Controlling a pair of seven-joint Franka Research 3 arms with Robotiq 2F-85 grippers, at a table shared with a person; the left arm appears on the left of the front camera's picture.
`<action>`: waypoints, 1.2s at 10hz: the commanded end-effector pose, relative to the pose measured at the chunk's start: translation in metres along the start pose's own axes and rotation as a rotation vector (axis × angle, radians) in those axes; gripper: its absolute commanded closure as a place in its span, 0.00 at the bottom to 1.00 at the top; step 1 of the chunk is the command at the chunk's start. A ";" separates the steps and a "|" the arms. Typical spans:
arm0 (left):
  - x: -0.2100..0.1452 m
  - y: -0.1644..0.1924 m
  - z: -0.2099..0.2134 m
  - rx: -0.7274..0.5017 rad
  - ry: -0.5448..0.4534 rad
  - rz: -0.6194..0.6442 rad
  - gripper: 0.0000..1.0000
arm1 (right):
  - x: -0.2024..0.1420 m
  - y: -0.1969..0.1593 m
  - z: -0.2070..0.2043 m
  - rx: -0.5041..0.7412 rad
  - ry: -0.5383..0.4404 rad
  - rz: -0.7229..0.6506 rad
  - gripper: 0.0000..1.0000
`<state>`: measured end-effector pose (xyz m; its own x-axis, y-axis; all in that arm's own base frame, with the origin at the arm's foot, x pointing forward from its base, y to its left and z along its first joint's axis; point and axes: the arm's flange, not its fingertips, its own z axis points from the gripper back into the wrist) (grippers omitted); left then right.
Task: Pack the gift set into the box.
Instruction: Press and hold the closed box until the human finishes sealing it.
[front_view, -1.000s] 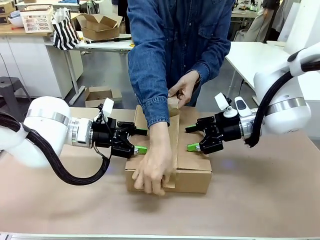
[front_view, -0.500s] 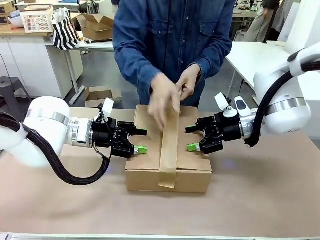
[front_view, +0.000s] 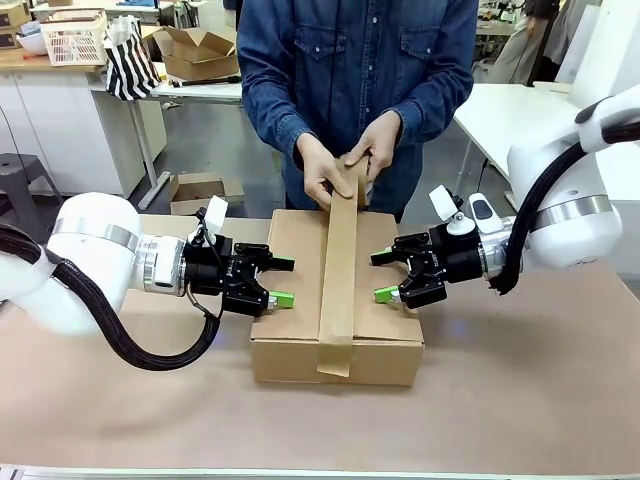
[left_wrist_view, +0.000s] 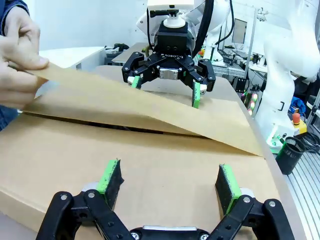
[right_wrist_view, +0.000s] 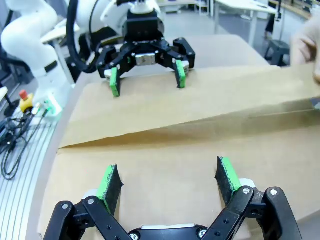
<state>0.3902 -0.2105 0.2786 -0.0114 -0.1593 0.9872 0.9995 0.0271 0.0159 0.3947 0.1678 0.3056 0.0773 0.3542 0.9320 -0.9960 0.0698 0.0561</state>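
The box (front_view: 295, 255) stands shut in the middle of the table, flaps down. A brown paper tape strip (front_view: 340, 270) runs along its centre seam and is stuck down over the front face. The person's hands (front_view: 345, 165) hold its far end lifted. My left gripper (front_view: 282, 281) stands open over the box's left edge, nothing between its fingers. Facing it, my right gripper (front_view: 384, 276) is open over the right edge. The left wrist view shows my left gripper (left_wrist_view: 170, 175) above the box top (left_wrist_view: 150, 170) and the lifted tape (left_wrist_view: 125, 105). The gift set is hidden.
A back table holds a white lattice crate (front_view: 72, 40), a striped bag (front_view: 130, 60) and a smaller open carton (front_view: 200, 50). Another small carton (front_view: 200, 190) lies on the floor. A white table (front_view: 500, 110) stands at the right.
The person's hand left the box's front edge and swept back along the tape. Both hands now hold the tape's far end raised. Neither gripper has moved.
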 end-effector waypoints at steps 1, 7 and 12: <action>0.000 -0.004 0.003 -0.001 -0.001 0.001 0.00 | 0.000 0.000 0.000 0.004 -0.006 0.000 0.00; 0.000 -0.004 0.003 -0.001 -0.001 0.001 0.00 | 0.000 0.000 0.000 0.004 -0.006 0.000 0.00; 0.000 -0.004 0.003 -0.001 -0.001 0.001 0.00 | 0.000 0.000 0.000 0.004 -0.006 0.000 0.00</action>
<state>0.3900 -0.2108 0.2786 -0.0112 -0.1591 0.9872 0.9995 0.0263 0.0156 0.3947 0.1678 0.3055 0.0775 0.3542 0.9319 -0.9960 0.0697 0.0563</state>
